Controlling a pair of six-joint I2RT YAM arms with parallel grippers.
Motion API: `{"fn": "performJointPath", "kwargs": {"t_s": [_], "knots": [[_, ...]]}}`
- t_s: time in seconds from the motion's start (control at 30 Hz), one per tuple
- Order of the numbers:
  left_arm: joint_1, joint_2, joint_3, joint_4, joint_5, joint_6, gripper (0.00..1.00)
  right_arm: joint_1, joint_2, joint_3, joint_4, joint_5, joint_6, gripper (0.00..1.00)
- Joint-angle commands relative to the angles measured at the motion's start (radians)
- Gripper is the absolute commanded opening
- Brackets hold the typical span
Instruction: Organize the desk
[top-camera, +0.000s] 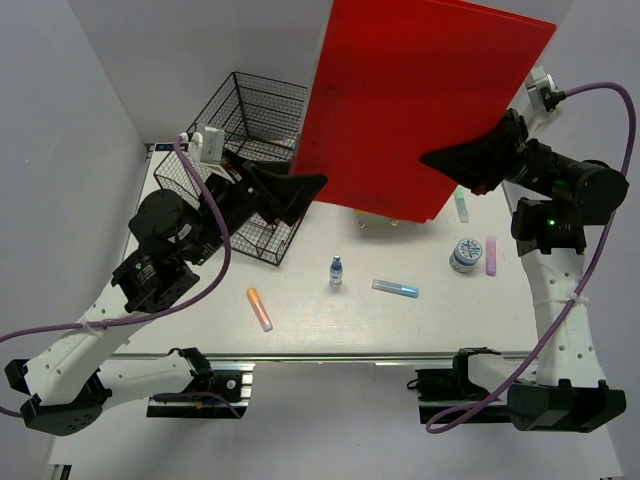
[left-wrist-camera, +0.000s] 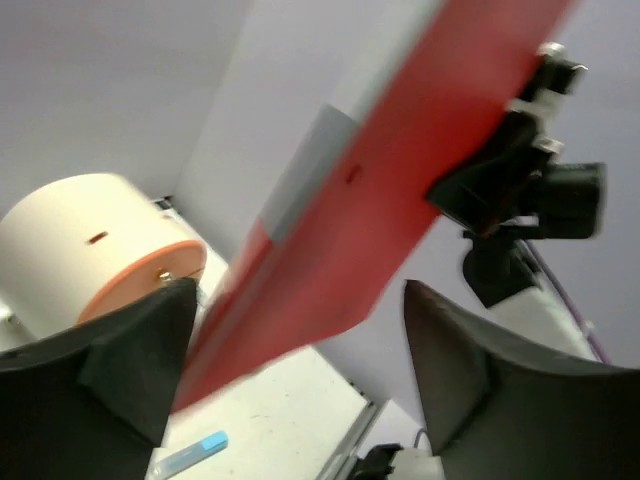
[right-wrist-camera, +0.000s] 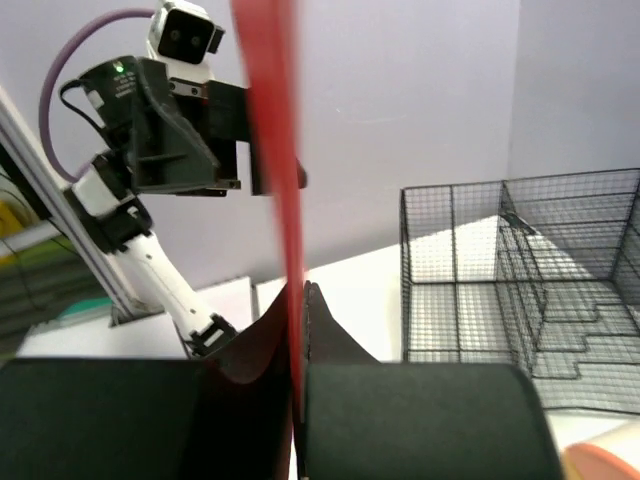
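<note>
A large flat red board (top-camera: 420, 100) hangs tilted in the air over the back of the white desk (top-camera: 330, 330). My right gripper (top-camera: 428, 158) is shut on its right lower edge; in the right wrist view the thin red board (right-wrist-camera: 275, 150) is pinched edge-on between the dark fingers of that gripper (right-wrist-camera: 297, 290). My left gripper (top-camera: 318, 183) stands open at the board's left lower corner. In the left wrist view the board (left-wrist-camera: 400, 180) passes between the spread fingers of this gripper (left-wrist-camera: 298, 290), close to the left finger (left-wrist-camera: 150, 340).
A black wire mesh basket (top-camera: 250, 130) stands at the back left. On the desk lie an orange marker (top-camera: 260, 309), a small bottle (top-camera: 336, 271), a blue-capped pen (top-camera: 395, 289), a round jar (top-camera: 464, 254) and a pink tube (top-camera: 491, 255). A round beige drawer unit (left-wrist-camera: 90, 250) sits under the board.
</note>
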Motion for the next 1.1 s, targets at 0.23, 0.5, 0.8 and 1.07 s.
{"fn": "performJointPath", "kwargs": {"t_s": [0.23,0.5,0.8,1.07], "knots": [[0.002,-0.116,-0.032,-0.213,-0.312,0.002,0.98,0.004,0.027,0.097,-0.235,0.051,-0.243,0.0],[0.002,-0.206,-0.045,-0.413,-0.529,-0.036,0.98,0.062,0.152,0.167,-0.428,0.094,-0.508,0.0],[0.002,-0.24,-0.141,-0.68,-0.64,-0.176,0.98,0.376,0.376,0.356,-0.719,0.255,-0.888,0.0],[0.002,-0.352,-0.246,-0.758,-0.701,-0.275,0.98,0.545,0.686,0.618,-0.793,0.411,-1.001,0.0]]}}
